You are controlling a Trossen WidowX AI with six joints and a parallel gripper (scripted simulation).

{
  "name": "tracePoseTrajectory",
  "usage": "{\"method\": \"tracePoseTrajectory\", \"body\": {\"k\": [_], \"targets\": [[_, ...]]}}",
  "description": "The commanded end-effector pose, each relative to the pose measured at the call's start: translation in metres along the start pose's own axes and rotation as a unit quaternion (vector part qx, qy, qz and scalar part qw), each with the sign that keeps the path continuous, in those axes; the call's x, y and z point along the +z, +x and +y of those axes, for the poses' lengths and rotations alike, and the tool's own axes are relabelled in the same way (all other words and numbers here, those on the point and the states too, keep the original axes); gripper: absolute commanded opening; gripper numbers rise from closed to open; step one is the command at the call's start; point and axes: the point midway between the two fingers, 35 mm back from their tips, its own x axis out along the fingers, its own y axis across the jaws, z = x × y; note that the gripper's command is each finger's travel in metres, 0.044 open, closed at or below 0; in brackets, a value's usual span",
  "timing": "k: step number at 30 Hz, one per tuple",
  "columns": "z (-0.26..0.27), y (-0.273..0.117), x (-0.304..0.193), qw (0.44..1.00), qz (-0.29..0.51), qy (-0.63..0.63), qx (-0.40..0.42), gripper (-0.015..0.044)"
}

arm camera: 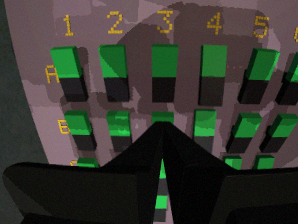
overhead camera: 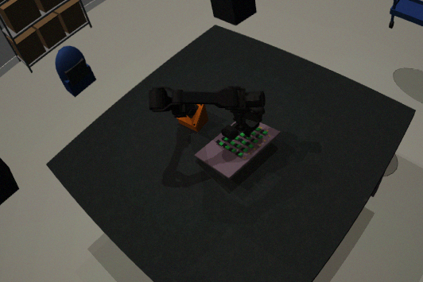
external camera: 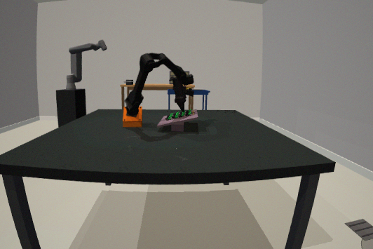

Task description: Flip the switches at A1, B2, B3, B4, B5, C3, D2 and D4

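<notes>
The pink panel (overhead camera: 228, 169) (external camera: 164, 123) (arm camera: 27, 25) slopes on its stand and bears rows of green-and-black rocker switches. In the wrist view switch A1 (arm camera: 66, 62), B2 (arm camera: 119, 123), B4 (arm camera: 205, 123) and B5 (arm camera: 247, 125) are in sight, green half toward the printed numbers. My gripper (external camera: 182, 109) (arm camera: 161, 128) is shut and empty, tips pointing down at the panel and overlapping B3 (arm camera: 162, 117), whose lower half is hidden. Whether the tips touch it I cannot tell. Part of column 3 below shows between the fingers; D2 and D4 are hidden. Raised ends are hard to judge.
The orange arm base (overhead camera: 194, 120) (external camera: 132, 123) stands beside the panel on the dark table (overhead camera: 119, 171) (external camera: 168, 154). Switches A2 (arm camera: 114, 62), A3 (arm camera: 165, 62), A4 (arm camera: 214, 62), A5 (arm camera: 262, 65) and B1 (arm camera: 78, 122) lie around the fingertips.
</notes>
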Motion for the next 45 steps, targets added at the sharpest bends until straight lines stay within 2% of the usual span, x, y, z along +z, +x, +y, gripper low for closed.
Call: {"method": "tracePoseTrajectory", "body": {"k": [1, 45], "targets": [[-0.0001, 0.0006, 0.0001, 1.000, -0.001, -0.002, -0.002, 0.0000], [-0.0002, 0.0065, 0.0002, 1.000, -0.001, -0.002, -0.002, 0.0000]]}}
